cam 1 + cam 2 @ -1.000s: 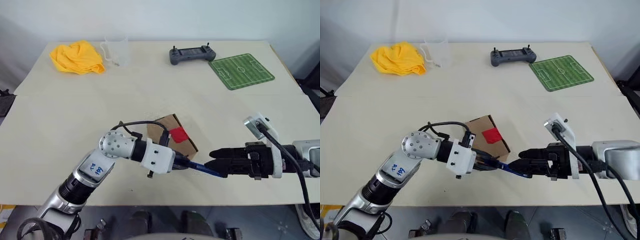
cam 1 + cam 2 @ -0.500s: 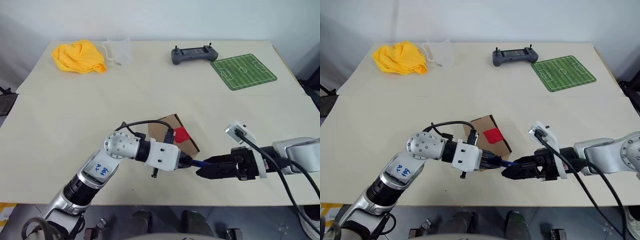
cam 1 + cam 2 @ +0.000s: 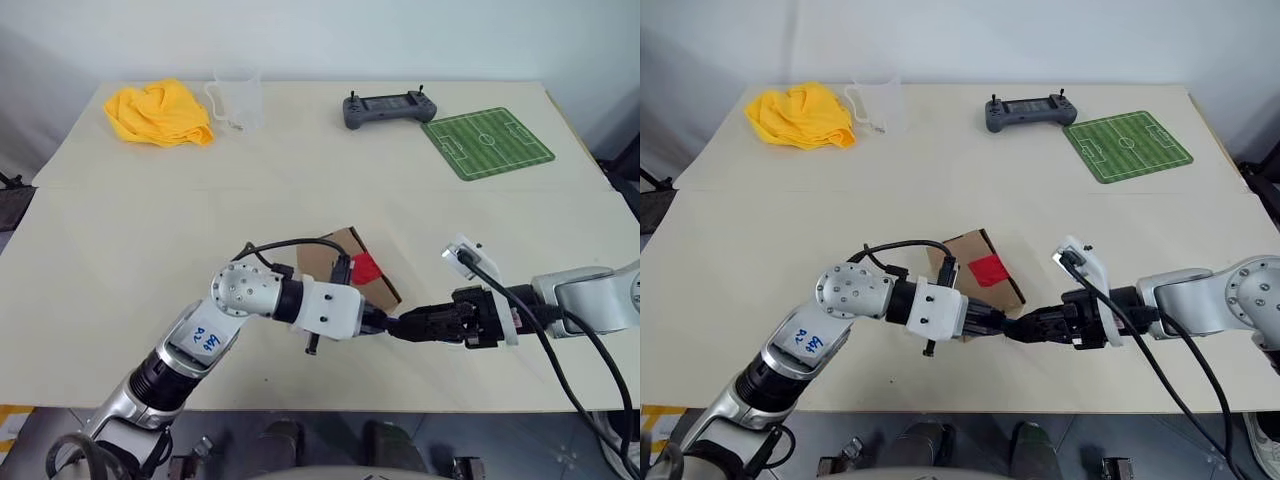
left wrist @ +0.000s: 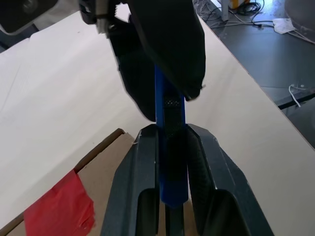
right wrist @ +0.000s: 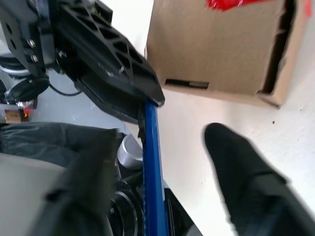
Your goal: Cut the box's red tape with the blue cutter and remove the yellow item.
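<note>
left gripper [image 4: 170,162] is clamped on the slim blue pen-shaped cutter [image 4: 169,105], black fingers [image 4: 135,187] pressed to both sides of its shaft. right gripper [image 3: 1025,329] meets it tip to tip just above the table, its two black fingers [image 5: 246,172] spread either side of the blue shaft with a clear gap, so it is parted around the cutter, not gripping it. just behind both grippers sits the small brown cardboard box [image 3: 345,262], flat on the pale table, the bright red square of tape [image 3: 365,268] on its top face. far back left lies a crumpled yellow cloth [image 3: 158,113], a clear plastic jug [image 3: 237,98] beside it. back right, a grey handheld controller [image 3: 386,108] and a green football-pitch mat [image 3: 486,142].
</note>
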